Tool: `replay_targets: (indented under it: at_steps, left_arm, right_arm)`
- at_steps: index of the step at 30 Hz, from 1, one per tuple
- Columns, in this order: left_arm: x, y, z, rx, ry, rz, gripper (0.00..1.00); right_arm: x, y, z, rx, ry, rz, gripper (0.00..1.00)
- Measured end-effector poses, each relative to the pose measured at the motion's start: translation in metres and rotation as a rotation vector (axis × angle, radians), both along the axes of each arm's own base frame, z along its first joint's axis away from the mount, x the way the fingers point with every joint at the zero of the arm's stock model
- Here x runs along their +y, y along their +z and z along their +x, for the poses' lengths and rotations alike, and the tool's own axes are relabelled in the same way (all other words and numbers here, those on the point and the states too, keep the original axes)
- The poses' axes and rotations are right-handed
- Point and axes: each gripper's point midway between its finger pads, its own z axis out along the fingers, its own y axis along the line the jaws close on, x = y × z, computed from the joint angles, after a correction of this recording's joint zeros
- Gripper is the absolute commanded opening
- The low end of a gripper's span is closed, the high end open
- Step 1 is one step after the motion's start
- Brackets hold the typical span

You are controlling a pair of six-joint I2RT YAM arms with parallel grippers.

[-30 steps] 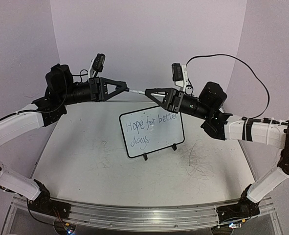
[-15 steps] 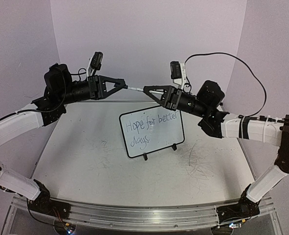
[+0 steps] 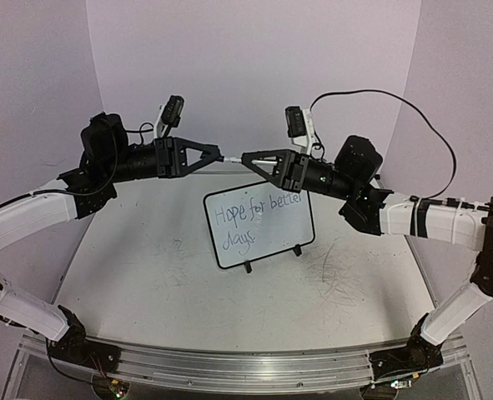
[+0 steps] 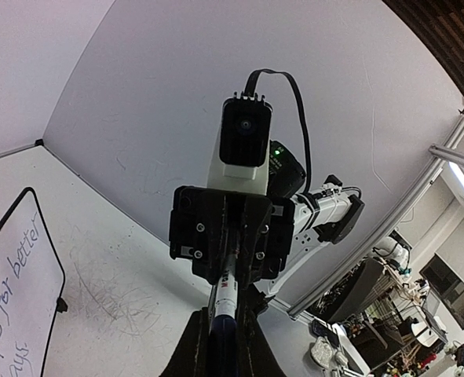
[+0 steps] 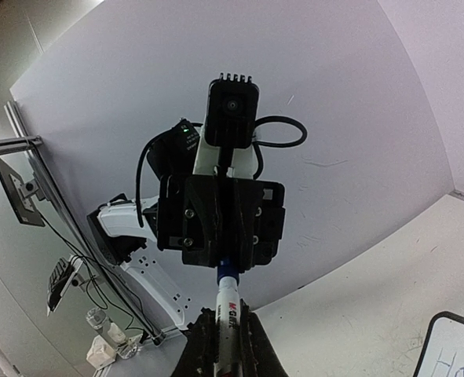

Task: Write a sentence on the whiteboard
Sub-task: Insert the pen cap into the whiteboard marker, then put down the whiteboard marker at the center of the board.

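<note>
The left jaws are closed on the dark blue end of a marker (image 3: 232, 157), and the right jaws, pointing straight at them, are closed on its white barrel. The pen therefore runs level between the two tips, with only a short white stretch showing in the gap. From the left wrist, the marker (image 4: 224, 298) runs out of the jaws as a blue section and then a white band with red print, and disappears into the black face of the opposite jaws. From the right wrist, the marker (image 5: 229, 310) shows its red-printed white barrel first and a blue collar at the far end. Both pairs of jaws are raised well above the tabletop (image 3: 138, 275). Below their meeting point and toward the arm bases, a little to the right-arm side, stands the whiteboard (image 3: 284, 233). It leans back on two small black feet and is well apart from either pair of jaws. On it is the sentence (image 3: 250, 213) in thin blue handwriting, "Hope for better" on the upper line and "days" beneath. The board's edge also shows at the lower left of the left wrist view (image 4: 12, 314) and at the lower right corner of the right wrist view (image 5: 459, 349). Grey scribbles mark the tabletop around the board.
</note>
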Motion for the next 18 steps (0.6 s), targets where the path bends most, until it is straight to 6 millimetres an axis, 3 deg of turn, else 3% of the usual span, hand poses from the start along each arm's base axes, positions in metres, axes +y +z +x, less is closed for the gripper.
replay_targets:
  at_steps: [9, 18]
  left_arm:
    - [-0.001, 0.003, 0.002, -0.027, 0.025, -0.01, 0.0]
    - [0.006, 0.032, 0.015, -0.109, 0.144, -0.086, 0.0]
  right_arm:
    - [0.017, 0.002, 0.002, 0.036, 0.031, 0.051, 0.0]
    - [0.028, 0.032, 0.015, -0.01, 0.043, 0.151, 0.0]
